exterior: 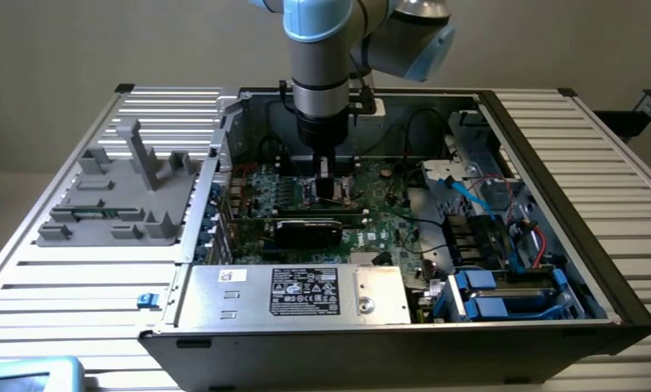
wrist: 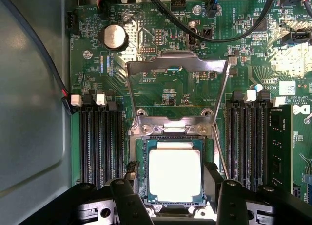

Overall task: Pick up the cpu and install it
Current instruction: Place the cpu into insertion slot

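Claw point(exterior: 327, 186) sits low inside the case point(exterior: 412, 359), right over the board's socket point(wrist: 141, 147). From my seat I can tell that it is open, not clamped on the cpu point(wrist: 174, 174). That cpu lies flat in the socket (square to its edges, as far as I can judge). Pickup and placing look done to me. The metal frame point(wrist: 176, 64) stands open, so nothing is locked down yet.
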Motion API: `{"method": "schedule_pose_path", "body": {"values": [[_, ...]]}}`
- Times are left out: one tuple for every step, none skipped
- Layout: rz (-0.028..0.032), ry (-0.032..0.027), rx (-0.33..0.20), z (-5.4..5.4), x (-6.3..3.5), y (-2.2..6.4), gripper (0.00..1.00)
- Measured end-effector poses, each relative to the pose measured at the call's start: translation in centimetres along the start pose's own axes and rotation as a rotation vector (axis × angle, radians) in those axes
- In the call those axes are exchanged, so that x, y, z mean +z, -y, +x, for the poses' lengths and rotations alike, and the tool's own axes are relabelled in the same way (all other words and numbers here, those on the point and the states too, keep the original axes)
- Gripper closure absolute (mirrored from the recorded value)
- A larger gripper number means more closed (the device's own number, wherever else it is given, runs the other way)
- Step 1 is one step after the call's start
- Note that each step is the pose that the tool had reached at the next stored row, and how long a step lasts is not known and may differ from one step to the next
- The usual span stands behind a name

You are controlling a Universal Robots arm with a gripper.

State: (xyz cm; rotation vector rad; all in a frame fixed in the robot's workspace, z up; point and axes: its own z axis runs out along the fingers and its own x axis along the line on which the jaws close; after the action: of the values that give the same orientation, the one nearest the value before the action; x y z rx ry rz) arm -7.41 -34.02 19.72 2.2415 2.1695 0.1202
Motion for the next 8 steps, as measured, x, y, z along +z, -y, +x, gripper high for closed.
{"method": "schedule_pose_path", "body": {"values": [[-0.0001,-0.0001,0.000,0.00,-0.01,0.00,0.38],[-0.0001,-0.0001,0.000,0.00,-0.03,0.00,0.38],[0.0000,0.0000,0.000,0.00,-0.05,0.00,0.38],[-0.0001,0.0000,0.000,0.00,-0.05,0.00,0.38],[-0.0001,0.0001,0.000,0.00,-0.07,-0.01,0.38],[0.0001,0.0004,0.000,0.00,-0.10,-0.01,0.38],[0.0001,0.0005,0.000,0.00,-0.15,0.00,0.38],[0.0001,0.0004,0.000,0.00,-0.20,-0.01,0.38]]}}
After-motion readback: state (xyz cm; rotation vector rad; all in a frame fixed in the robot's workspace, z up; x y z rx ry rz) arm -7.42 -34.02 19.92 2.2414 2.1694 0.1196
